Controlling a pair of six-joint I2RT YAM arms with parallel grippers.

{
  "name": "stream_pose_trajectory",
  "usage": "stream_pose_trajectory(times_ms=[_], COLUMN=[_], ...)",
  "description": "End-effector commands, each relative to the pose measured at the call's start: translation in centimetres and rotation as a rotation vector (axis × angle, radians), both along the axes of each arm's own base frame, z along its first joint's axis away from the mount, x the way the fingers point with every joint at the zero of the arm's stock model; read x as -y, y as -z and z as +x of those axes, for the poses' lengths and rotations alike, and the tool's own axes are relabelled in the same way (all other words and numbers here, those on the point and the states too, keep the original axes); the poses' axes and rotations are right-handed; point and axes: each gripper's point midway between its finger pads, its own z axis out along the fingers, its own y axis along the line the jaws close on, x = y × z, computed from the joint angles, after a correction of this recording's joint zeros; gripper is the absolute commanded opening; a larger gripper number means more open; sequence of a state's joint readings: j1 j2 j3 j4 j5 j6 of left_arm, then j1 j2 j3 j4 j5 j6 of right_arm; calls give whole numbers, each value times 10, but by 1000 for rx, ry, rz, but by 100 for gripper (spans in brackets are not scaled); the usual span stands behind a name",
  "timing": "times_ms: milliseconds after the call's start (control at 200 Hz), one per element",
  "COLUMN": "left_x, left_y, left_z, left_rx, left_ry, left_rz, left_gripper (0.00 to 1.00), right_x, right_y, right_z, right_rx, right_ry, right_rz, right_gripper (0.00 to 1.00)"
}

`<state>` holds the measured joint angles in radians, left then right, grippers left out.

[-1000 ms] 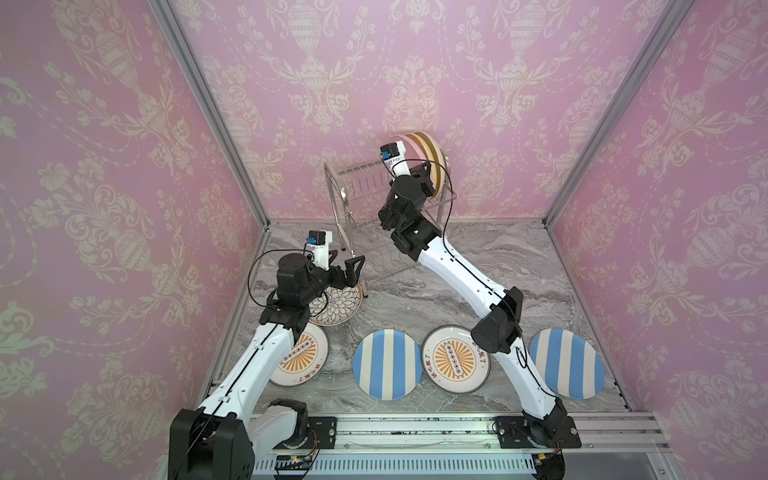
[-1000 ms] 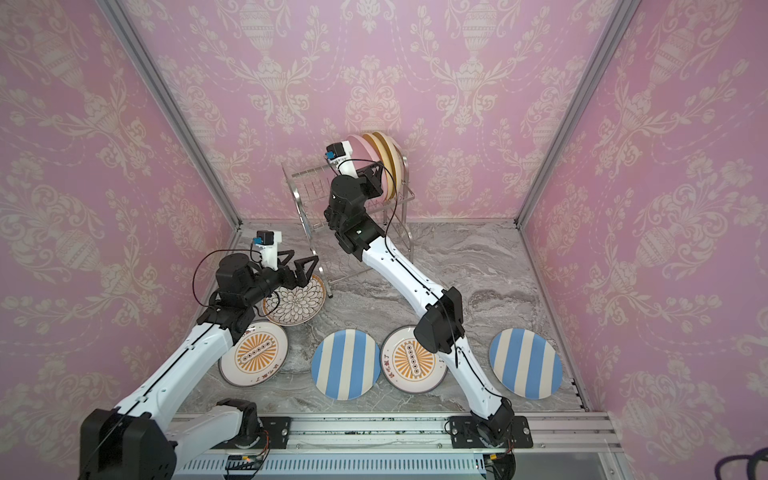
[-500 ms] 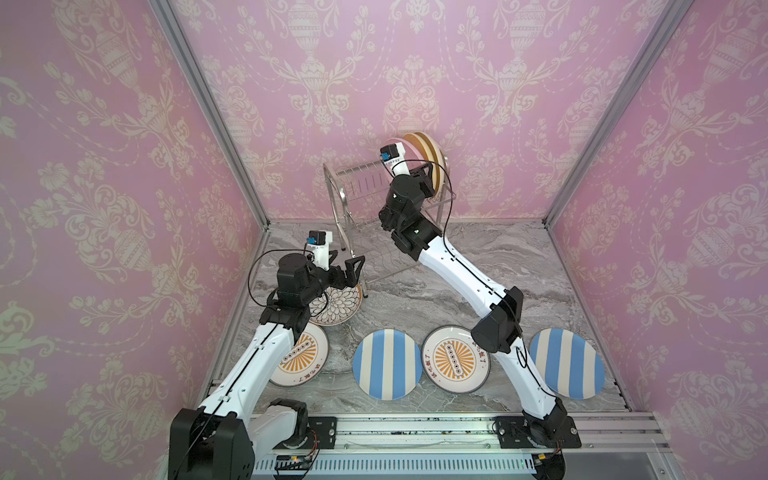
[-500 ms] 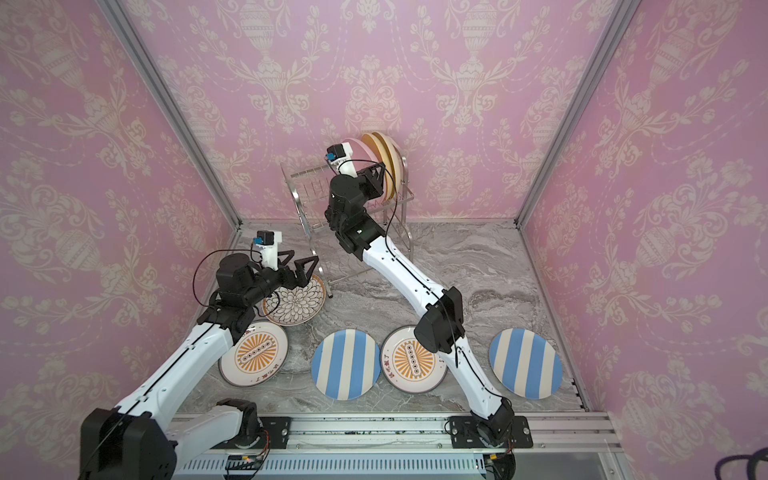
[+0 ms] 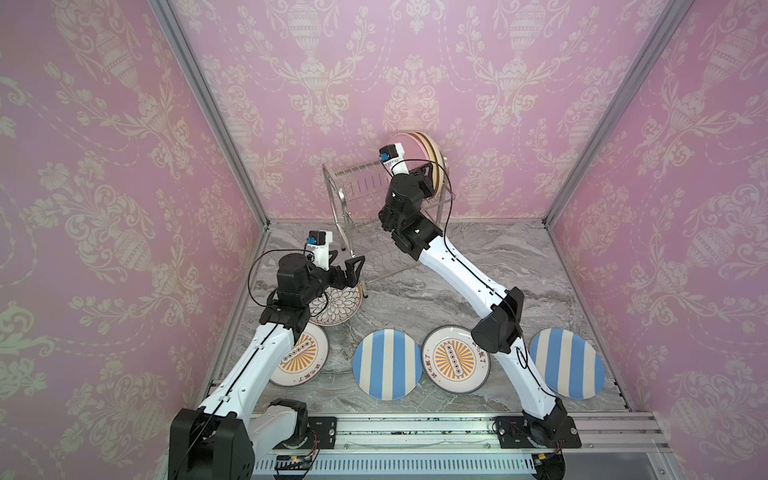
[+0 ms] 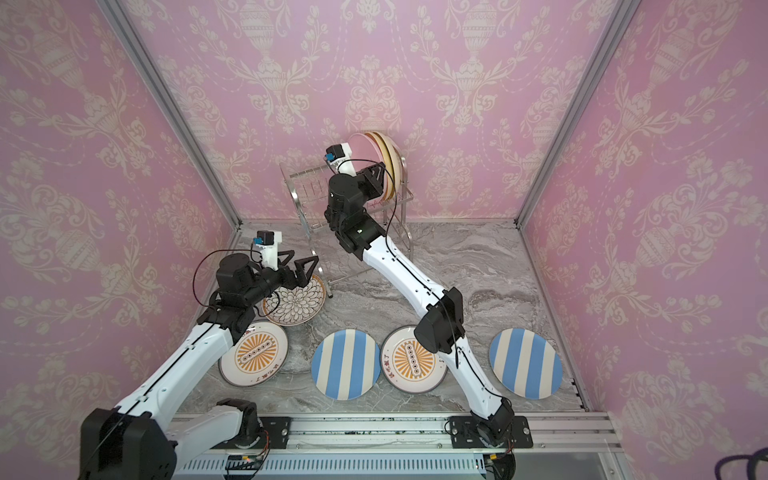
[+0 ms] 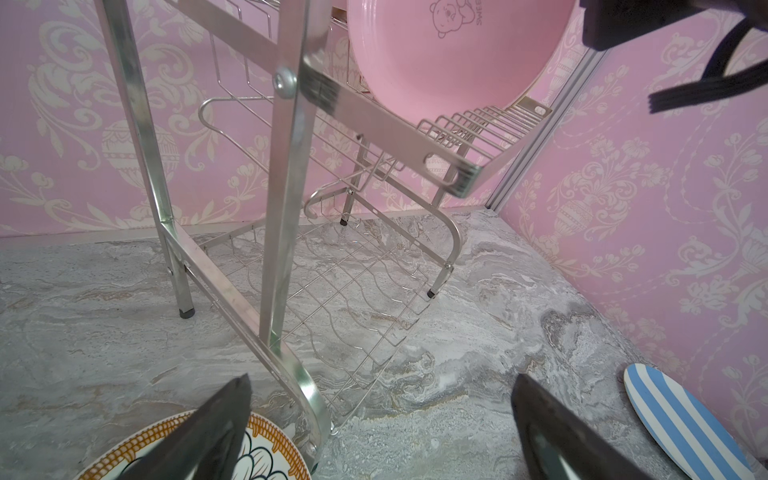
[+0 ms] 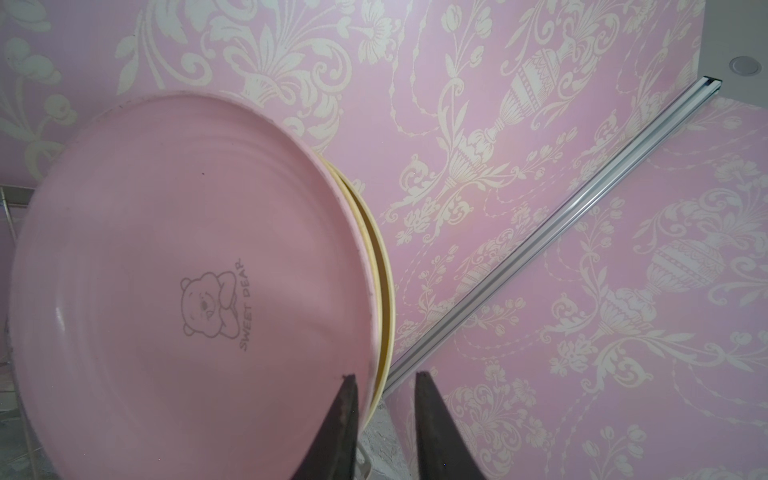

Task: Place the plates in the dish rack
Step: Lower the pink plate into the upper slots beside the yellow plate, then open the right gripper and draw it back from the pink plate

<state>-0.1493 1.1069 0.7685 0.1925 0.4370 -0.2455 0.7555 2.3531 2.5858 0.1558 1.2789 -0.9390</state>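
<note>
Right jaws released, loosely straddling pink plate [image 8: 166,270] rim; plate upright in dish rack [image 7: 286,187] upper tier; left jaws spread wide, petal plate [image 5: 337,305] just below, on counter [image 5: 478,257].

Cropped and covered plates
Pink plate [image 8: 187,291] runs off-frame beside right gripper [image 8: 384,376] fingers [image 8: 340,428]; two yellowish plates [image 8: 382,291] behind it show rims only. Petal-patterned plate [image 7: 266,453] is half behind one left gripper [image 7: 380,378] finger [image 7: 208,432] and cropped; striped plate [image 7: 681,424] past the other finger is cropped too.
</note>
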Motion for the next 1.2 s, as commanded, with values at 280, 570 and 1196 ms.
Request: stream_pose_trajectory(times_ms=[280, 570, 1196], left_x=[3, 0, 2], left_y=[-2, -3, 3], left_z=[-6, -6, -3], left_rx=[-9, -14, -27], left_ry=[11, -4, 3], left_rz=[-6, 9, 9], left_gripper=[99, 99, 99], right_x=[5, 18, 2], right_y=[-42, -21, 60], right_z=[-37, -67, -71], right_rx=[49, -160, -376], right_ry=[-151, -525, -672], right_rz=[213, 716, 1012], right_gripper=[40, 46, 52])
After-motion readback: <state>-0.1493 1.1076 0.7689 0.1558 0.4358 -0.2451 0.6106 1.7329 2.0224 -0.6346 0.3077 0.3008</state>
